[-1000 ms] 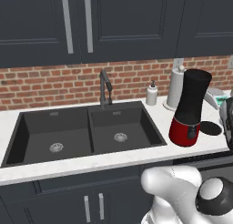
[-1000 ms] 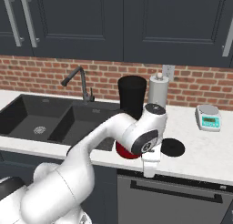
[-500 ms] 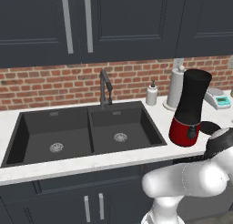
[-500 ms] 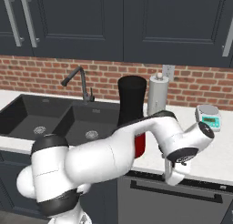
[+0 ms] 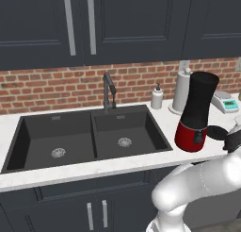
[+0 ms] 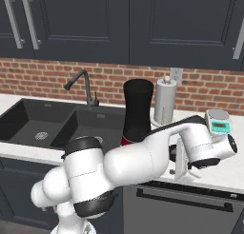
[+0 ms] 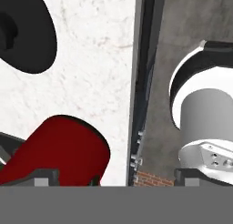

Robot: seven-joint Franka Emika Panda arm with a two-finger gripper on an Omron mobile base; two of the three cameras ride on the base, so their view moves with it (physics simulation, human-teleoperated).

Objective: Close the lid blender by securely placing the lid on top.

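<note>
Lid (image 7: 20, 29), flat matte-black disc, lies on speckled counter (image 7: 95, 86); tool (image 7: 116, 176) spread wide.

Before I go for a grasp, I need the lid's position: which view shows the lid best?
The hand view: the lid fills its upper left corner, a flat black disc lying on the white counter, cut off by the frame. The left base view shows it small, right of the blender. In the right base view the arm hides it.

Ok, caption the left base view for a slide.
Red-based black-jar blender stands lidless on white counter, flat black lid beside it.
</note>
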